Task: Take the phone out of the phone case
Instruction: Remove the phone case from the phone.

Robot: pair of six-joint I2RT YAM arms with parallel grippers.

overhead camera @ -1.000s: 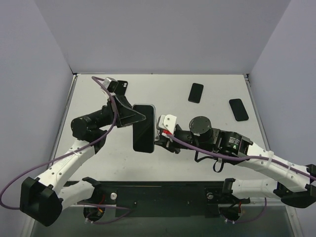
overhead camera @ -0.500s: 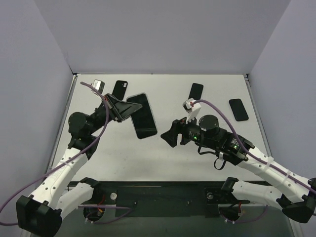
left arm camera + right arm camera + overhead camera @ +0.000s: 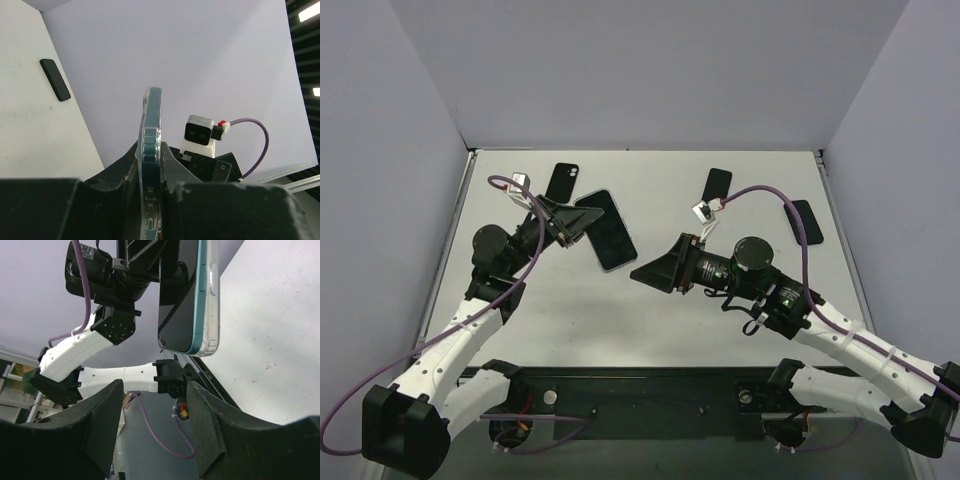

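**A:** Where is the phone?

**B:** The phone [image 3: 608, 232] is off the table [image 3: 550, 300], held in the air over the table's left-middle part. It is tilted, and its dark screen faces the overhead camera.

**A:** What holds it?

**B:** The left gripper [image 3: 582, 222] is clenched on it. In the left wrist view one finger presses each broad face, and the thin edge stands upright between them.

**A:** Is it out of the case?

**B:** No. In the right wrist view the clear case [image 3: 214, 295] wraps the phone's teal rim.

**A:** And the other arm?

**B:** The right gripper [image 3: 655, 270] hangs over the middle of the table. Its fingers are about half open and hold nothing. It points at the phone but does not touch it.

**A:** What lies on the table?

**B:** Three flat black things lie there; whether they are phones or cases I cannot tell. The first black thing [image 3: 562, 181] is at the far edge of the table, on the left. The second black thing [image 3: 717, 187] is at the far edge, right of the middle. The third black thing [image 3: 803, 221] is by the table's right edge.
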